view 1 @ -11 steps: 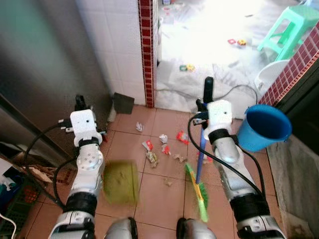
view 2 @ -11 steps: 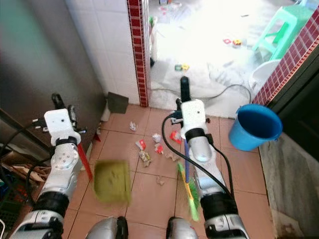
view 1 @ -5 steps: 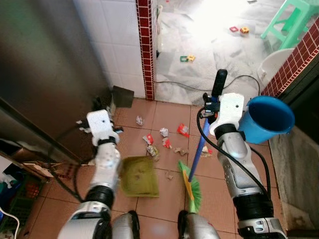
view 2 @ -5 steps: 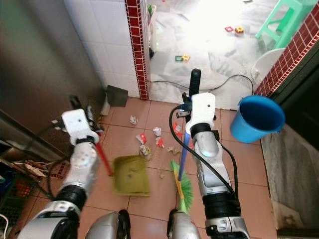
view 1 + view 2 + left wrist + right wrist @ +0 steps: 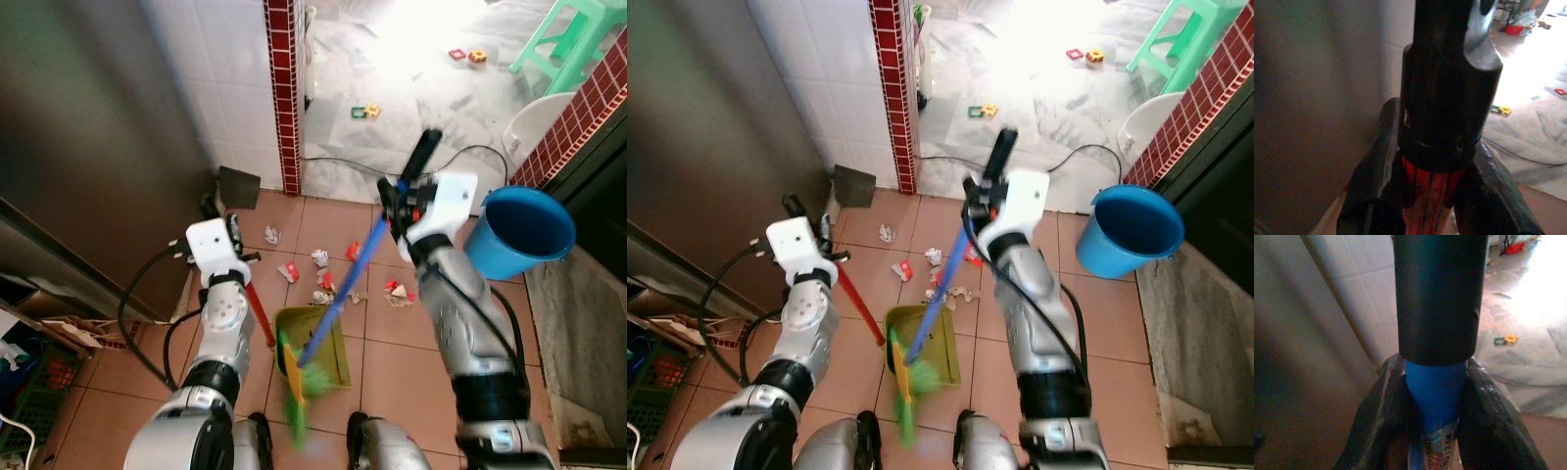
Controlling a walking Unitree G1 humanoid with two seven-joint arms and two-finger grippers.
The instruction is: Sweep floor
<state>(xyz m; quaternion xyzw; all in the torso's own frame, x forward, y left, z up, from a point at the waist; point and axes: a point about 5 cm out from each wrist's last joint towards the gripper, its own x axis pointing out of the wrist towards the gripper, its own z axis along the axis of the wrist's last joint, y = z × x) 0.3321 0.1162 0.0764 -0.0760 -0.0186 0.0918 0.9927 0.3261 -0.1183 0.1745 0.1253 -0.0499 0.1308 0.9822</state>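
**Broom and dustpan over littered tiles**

Seen from the left eye view, the broom (image 5: 338, 294) runs diagonally through the centre of the frame: a blue shaft with a black top grip, ending in blurred green bristles at lower centre. The right gripper (image 5: 397, 196) is clamped around the shaft just below the grip. The yellow-green dustpan (image 5: 315, 345) sits on the terracotta floor (image 5: 392, 352) at lower centre, its red handle (image 5: 257, 313) rising to the left gripper (image 5: 217, 217), which grasps it. Paper scraps (image 5: 320, 258) lie scattered on the tiles just above the pan; whether anything lies inside the pan cannot be told. A blue bucket (image 5: 519, 245) stands at the right edge, its inside showing plain blue. A mint green stool (image 5: 563, 39) sits at the upper right.

Next, the left wrist view shows two black fingers (image 5: 1371, 181) pressed against the ribbed red handle beneath a black collar.

Finally, the right wrist view shows both fingers (image 5: 1376, 416) closed on the blue shaft, directly under its black grip.
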